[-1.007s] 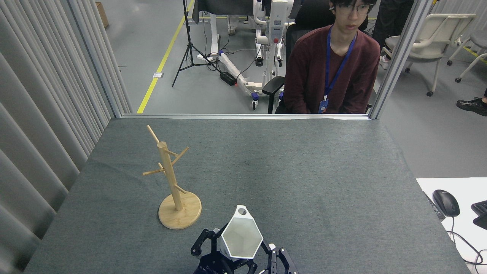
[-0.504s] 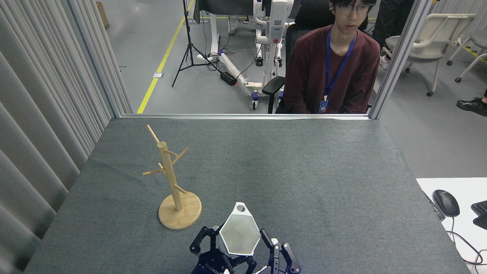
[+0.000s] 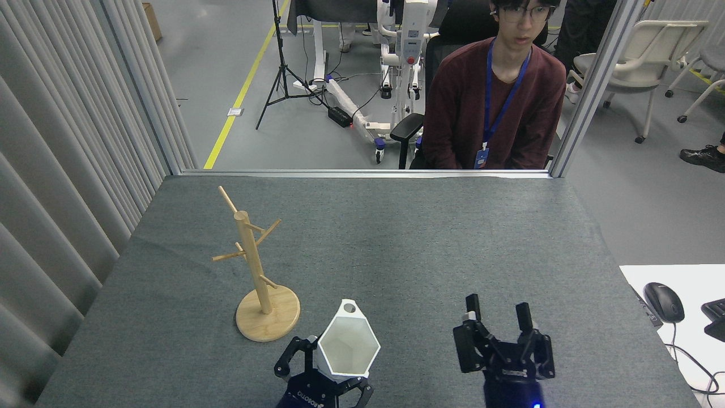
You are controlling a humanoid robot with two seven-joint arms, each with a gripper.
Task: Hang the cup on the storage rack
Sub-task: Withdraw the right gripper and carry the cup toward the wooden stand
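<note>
The white faceted cup (image 3: pixel 346 347) hangs low near the table's front edge, its hexagonal mouth turned up toward me and its pierced tab handle pointing away. My left gripper (image 3: pixel 331 367) comes up from the bottom edge and is shut on the cup's lower body. The bamboo storage rack (image 3: pixel 252 266) stands upright on its round base to the cup's upper left, a short gap away, with bare pegs. My right gripper (image 3: pixel 497 309) stands open to the right of the cup, fingers pointing up, with nothing between them.
The grey felt table (image 3: pixel 430 249) stretches ahead. A person in a dark red top (image 3: pixel 491 96) sits behind its far edge. A ribbed curtain wall (image 3: pixel 62 170) lines the left side. A black mouse (image 3: pixel 664 301) lies on a white desk at the right.
My right gripper has drawn away from the cup, moving right and up, and now stands open. The left gripper and cup have shifted slightly left.
</note>
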